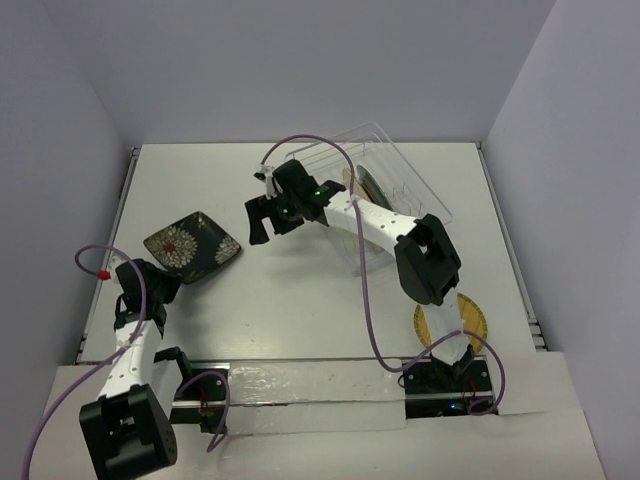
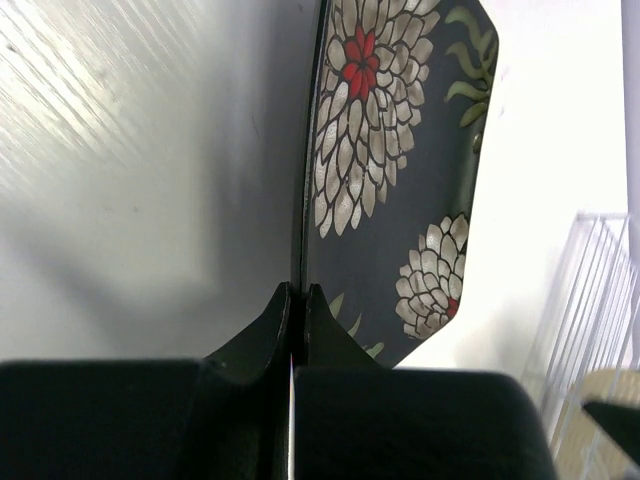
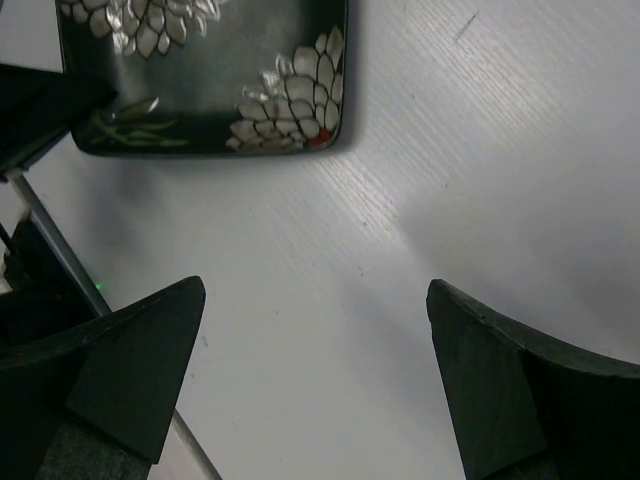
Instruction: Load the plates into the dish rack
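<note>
Grey walls enclosed the white counter. At its left side was the black square plate with white flower pattern, its near rim clenched between the closed fingers of the left pincer (whether the plate was raised off the surface could not be told). The right pincer hung released, jaws wide, over the middle, holding nothing. Behind it, at the far right, stood the white thin-wire dish rack. A yellow-tan woven round plate lay beside the right arm's base.
</note>
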